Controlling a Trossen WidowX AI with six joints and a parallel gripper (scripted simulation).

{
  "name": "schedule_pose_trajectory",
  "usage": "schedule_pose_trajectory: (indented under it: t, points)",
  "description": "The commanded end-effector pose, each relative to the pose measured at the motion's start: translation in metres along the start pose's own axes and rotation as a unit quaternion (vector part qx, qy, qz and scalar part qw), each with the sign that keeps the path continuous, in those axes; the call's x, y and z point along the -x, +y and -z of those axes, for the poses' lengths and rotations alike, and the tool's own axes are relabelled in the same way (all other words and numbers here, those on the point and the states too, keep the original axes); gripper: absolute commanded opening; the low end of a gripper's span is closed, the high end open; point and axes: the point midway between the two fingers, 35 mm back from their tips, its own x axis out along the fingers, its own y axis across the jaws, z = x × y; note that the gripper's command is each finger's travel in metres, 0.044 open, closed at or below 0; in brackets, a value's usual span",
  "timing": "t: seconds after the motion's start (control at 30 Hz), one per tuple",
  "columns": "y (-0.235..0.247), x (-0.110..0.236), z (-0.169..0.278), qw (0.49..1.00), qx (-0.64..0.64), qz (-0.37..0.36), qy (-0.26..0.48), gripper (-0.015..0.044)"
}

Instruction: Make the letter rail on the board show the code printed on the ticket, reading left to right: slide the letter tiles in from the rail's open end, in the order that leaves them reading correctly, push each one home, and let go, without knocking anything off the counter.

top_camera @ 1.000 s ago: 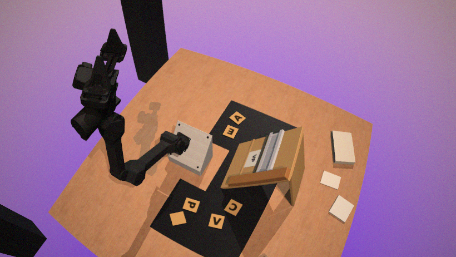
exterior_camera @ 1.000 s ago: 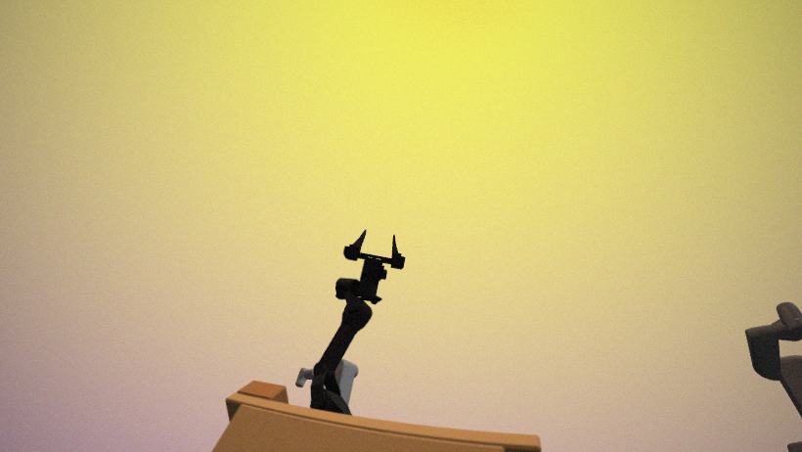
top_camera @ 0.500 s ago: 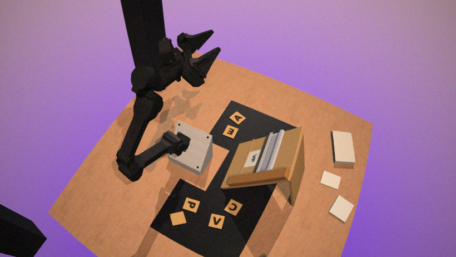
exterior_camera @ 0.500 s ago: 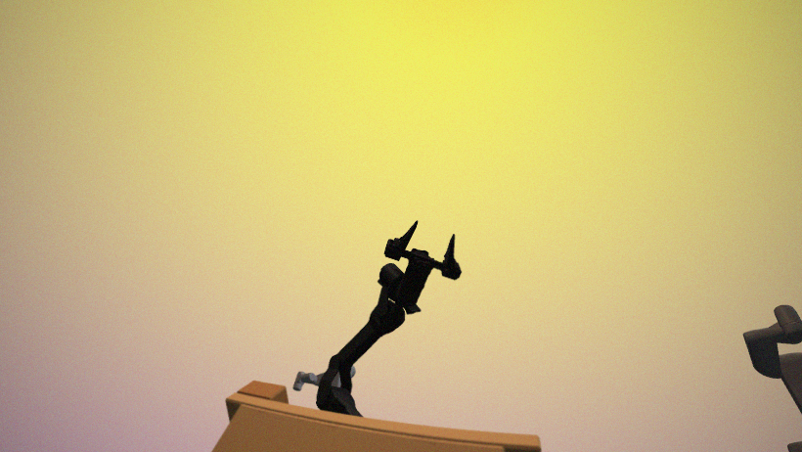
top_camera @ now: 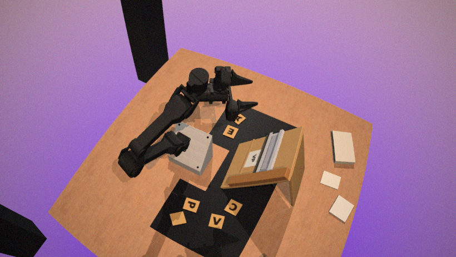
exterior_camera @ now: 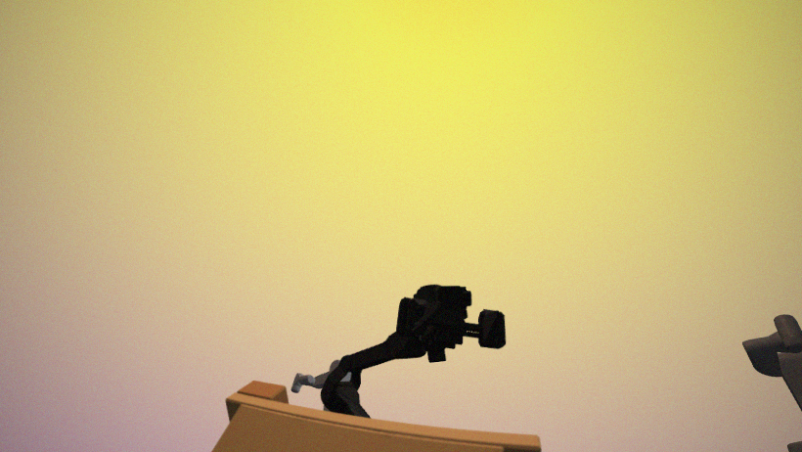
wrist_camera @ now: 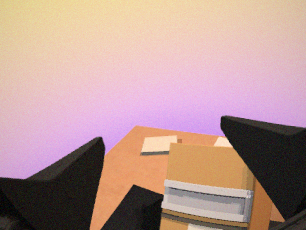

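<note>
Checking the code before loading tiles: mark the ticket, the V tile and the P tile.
ticket [top_camera: 253,158], top view, middle of the white card on the board.
V tile [top_camera: 216,221], top view, on the printed letter.
P tile [top_camera: 191,204], top view, on the printed letter.

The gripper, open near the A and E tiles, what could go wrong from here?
1. The ticket reads VP, so the A tile and E tile under the open gripper are likely the wrong picks.
2. One finger overlaps the A tile in the top view; descending could nudge it.
</note>
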Motion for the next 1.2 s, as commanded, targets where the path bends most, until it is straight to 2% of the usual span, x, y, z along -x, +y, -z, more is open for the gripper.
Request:
schedule_pose_trajectory:
  t: [0.0, 0.17, 0.37, 0.83, 1.0, 1.17]
  points:
    - [-0.006, -0.014, 0.07, 0.995, -0.01, 0.041, 0.086, 0.044]
    - [-0.017, -0.015, 0.155, 0.978, -0.017, 0.098, 0.183, 0.044]
    - [-0.034, 0.005, 0.239, 0.948, -0.016, 0.164, 0.272, 0.044]
    - [-0.035, 0.005, 0.24, 0.947, -0.011, 0.163, 0.276, 0.044]
    - [-0.036, -0.009, 0.205, 0.935, 0.117, 0.084, 0.323, 0.044]
    - [-0.042, -0.02, 0.166, 0.898, 0.258, -0.02, 0.356, 0.044]
